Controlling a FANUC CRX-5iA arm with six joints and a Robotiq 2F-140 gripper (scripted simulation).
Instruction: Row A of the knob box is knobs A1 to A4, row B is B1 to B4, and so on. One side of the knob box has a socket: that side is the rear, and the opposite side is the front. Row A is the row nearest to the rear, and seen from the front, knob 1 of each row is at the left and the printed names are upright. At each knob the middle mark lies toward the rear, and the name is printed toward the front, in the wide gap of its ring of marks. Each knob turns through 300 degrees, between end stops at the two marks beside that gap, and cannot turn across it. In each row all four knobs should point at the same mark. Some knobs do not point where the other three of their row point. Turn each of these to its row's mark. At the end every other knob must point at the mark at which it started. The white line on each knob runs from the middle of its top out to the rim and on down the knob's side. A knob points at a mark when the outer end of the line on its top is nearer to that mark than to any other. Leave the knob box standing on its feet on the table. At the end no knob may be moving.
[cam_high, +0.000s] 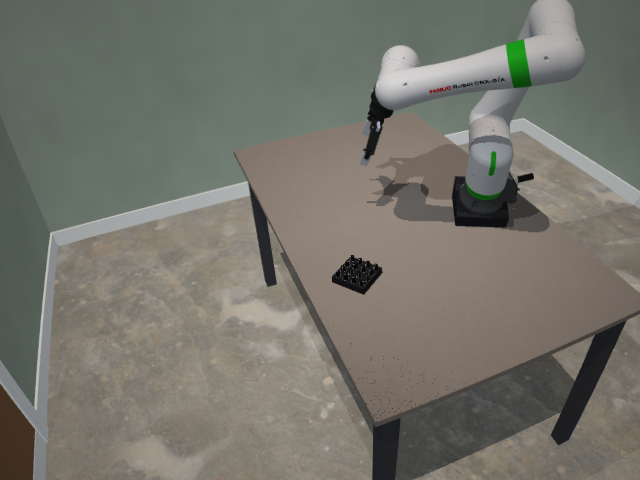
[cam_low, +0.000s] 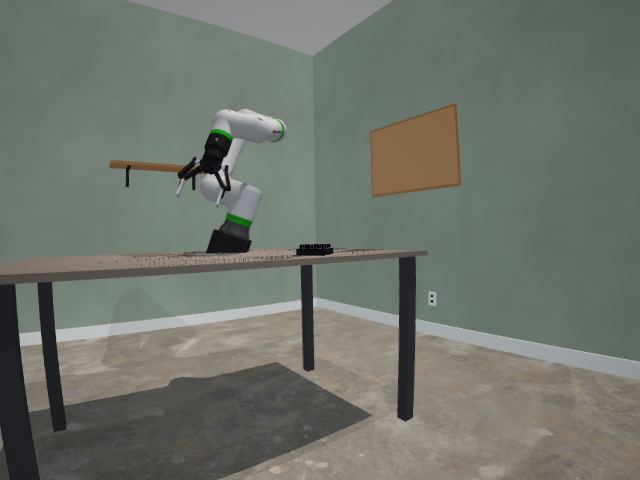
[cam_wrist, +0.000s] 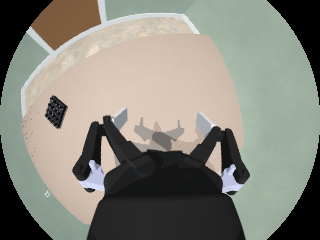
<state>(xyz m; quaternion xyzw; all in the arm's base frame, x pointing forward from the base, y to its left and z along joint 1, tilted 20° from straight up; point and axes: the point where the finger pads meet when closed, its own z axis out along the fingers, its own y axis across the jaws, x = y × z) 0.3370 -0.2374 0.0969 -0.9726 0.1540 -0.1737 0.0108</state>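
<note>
The black knob box (cam_high: 356, 275) (cam_low: 314, 250) (cam_wrist: 56, 112) stands on the table (cam_high: 465, 310) (cam_low: 155, 268) (cam_wrist: 165, 65), near one long edge. Several upright black knobs stick up from its top. In these views it is too small to read the names, the marks or where the lines point, and I cannot tell where the socket is. My gripper (cam_low: 199, 199) (cam_wrist: 162, 115) is open and empty, high above the table and well away from the box. In the wrist view the box lies far to the left of the fingers.
The arm's black base (cam_high: 480, 209) (cam_low: 228, 241) stands on the table near the opposite long edge from the box. The arm's shadow falls on the table beside the base. A wooden shelf (cam_low: 149, 166) hangs on the wall behind the arm.
</note>
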